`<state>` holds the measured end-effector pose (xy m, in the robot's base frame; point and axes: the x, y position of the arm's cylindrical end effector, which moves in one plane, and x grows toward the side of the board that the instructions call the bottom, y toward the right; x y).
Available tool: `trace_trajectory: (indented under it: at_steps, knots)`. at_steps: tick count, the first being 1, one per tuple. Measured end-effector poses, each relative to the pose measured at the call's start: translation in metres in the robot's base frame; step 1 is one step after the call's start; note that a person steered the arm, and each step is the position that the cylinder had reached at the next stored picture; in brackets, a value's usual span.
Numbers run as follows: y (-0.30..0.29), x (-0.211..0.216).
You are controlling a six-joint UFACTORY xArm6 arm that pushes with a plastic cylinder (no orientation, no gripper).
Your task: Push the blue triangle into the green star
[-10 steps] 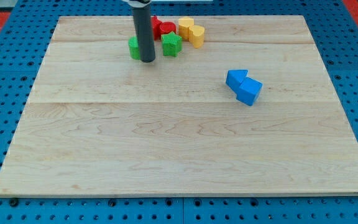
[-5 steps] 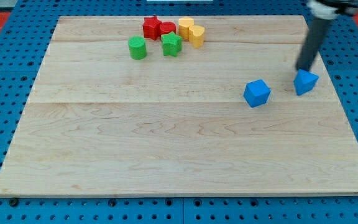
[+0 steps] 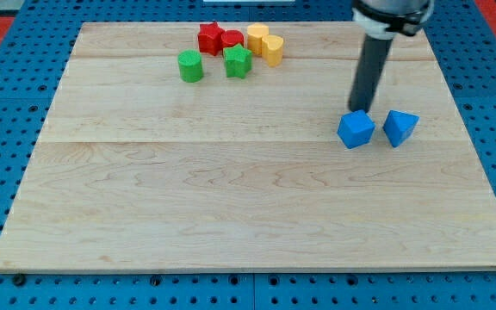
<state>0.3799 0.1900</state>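
Two blue blocks are seen: my tip [image 3: 357, 109] now touches the blue cube [image 3: 356, 129], having left the blue triangle [image 3: 399, 127], since shifted leftward. No fingers are fitted.

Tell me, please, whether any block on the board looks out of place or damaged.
Nothing looks damaged. The blue triangle and blue cube sit apart at the view's right, far from the green star in the top cluster. My tip is just above the cube.
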Motion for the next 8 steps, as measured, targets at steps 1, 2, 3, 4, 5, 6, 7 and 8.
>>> trace_trajectory:
  at_steps: [1,2,3,4,5,6,7,8]
  knots:
    - [0.097,0.0]
    - [0.081,0.052]
    - [0.022,0.045]
    - [-0.068,0.026]
    - [-0.146,0.024]
    - [-0.161,0.003]
    - [-0.17,-0.017]
    - [-0.17,-0.038]
